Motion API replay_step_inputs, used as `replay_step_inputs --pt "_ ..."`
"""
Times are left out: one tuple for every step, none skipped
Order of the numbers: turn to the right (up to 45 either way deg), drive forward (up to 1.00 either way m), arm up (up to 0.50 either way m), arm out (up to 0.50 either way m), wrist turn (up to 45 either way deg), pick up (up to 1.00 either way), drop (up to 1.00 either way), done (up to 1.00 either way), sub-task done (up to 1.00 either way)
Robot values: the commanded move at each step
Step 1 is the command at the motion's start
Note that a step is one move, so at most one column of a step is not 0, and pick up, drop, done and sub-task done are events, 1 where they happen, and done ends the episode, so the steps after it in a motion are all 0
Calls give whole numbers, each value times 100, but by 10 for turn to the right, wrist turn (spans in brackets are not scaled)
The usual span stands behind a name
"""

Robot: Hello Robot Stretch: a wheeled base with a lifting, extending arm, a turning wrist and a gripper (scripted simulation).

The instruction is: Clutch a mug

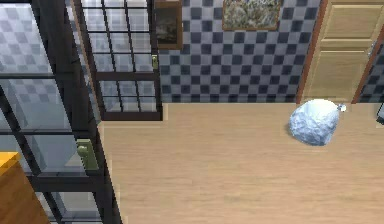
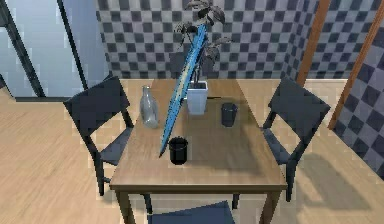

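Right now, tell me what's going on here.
The robot, out to clutch a mug, has a wooden table on its arm side, dark chairs around it. A dark mug stands near the tabletop's middle, a second mug farther back beside a potted plant. A clear bottle stands on the plant's other side.

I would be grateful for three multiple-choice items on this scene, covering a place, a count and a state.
1. The white plant pot stands: A on the floor; B on the wooden table; C on a chair.
2. The dark mugs on the table number: A one; B two; C four.
3. The clear bottle is: A upright; B lying flat; C hanging.
Answers: B, its base rests on the tabletop; B, one mug at mid-table, a second beside the pot; A, its neck points straight up.
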Motion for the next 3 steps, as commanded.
replay_step_inputs --pt "0 0 50 0 0 0 0 0 0" --pt "0 0 32 0 0 0 0 0 0" --pt "0 0 0 40 0 0 0 0 0"
